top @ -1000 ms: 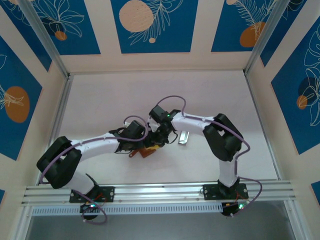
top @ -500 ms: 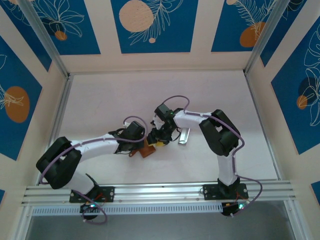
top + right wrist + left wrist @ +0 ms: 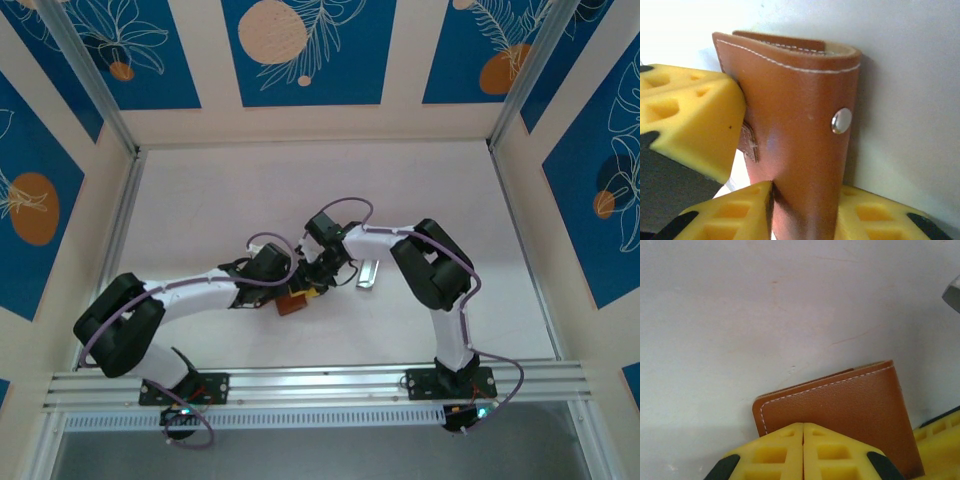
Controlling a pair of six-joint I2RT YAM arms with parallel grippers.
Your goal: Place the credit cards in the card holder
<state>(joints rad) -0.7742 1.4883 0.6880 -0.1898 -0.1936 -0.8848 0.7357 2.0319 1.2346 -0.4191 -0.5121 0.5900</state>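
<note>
Wallet (image 3: 795, 100) now stands folded; right end effector (image 3: 800, 220) just closed in, pinching it, left end effector (image 3: 803, 440) pressed together beside it. Likely needs opening before cards fit.

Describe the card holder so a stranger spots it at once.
On the white table, look near its middle. The card holder is there: brown stitched leather with a silver snap, unlike the narrow silvery piece to its right.

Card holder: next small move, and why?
Probably have the right gripper pull the card holder open. It stands folded shut between that gripper's fingers, snap button on the outer face, and the shut left gripper touches its edge, so no pocket is exposed for a card.
</note>
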